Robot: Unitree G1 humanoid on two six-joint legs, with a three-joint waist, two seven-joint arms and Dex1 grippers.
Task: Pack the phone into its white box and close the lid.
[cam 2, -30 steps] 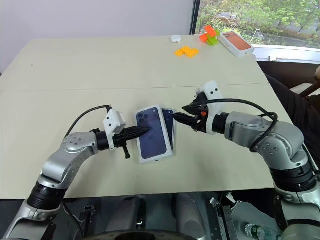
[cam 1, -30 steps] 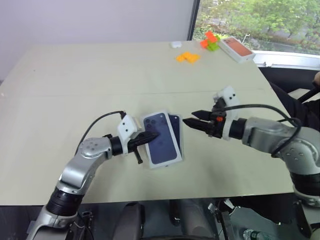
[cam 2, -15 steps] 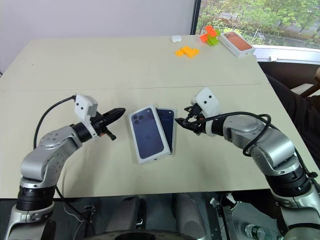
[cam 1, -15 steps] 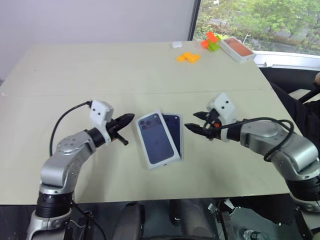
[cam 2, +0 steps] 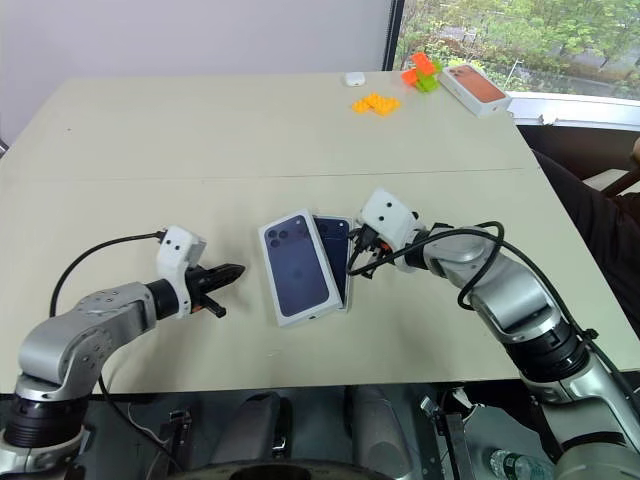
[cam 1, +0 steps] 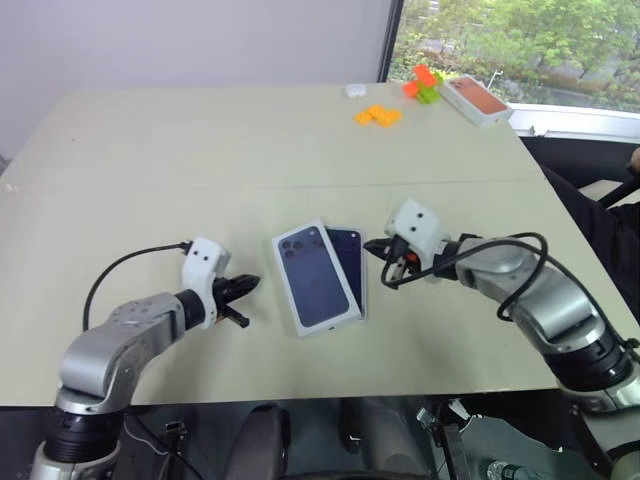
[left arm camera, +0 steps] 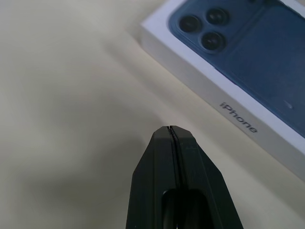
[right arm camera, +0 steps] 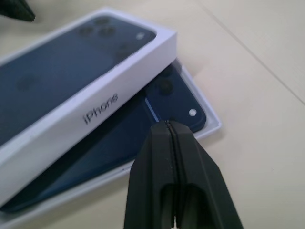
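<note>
The lid [cam 1: 315, 278], white with a dark-blue phone picture on its face and "iPhone" on its side, lies skewed and tilted over the left part of the white box [right arm camera: 212, 126]. The dark-blue phone [cam 1: 347, 260] lies in that box, half covered by the lid. My right gripper [cam 1: 375, 248] is shut and empty, its tips just right of the box's far corner, above the phone's camera end [right arm camera: 167, 102]. My left gripper [cam 1: 250, 284] is shut and empty, a short way left of the lid, low over the table.
At the table's far right lie orange blocks [cam 1: 377, 115], an orange and green block [cam 1: 423, 83], a white box with an orange-red top [cam 1: 477, 98] and a small white object [cam 1: 352, 89]. The table's front edge [cam 1: 330, 392] is close below the lid.
My left gripper has drawn back leftward and down from the lid. My right gripper has shut, rolled and come closer to the box. The lid has turned a little, its far end shifting left.
</note>
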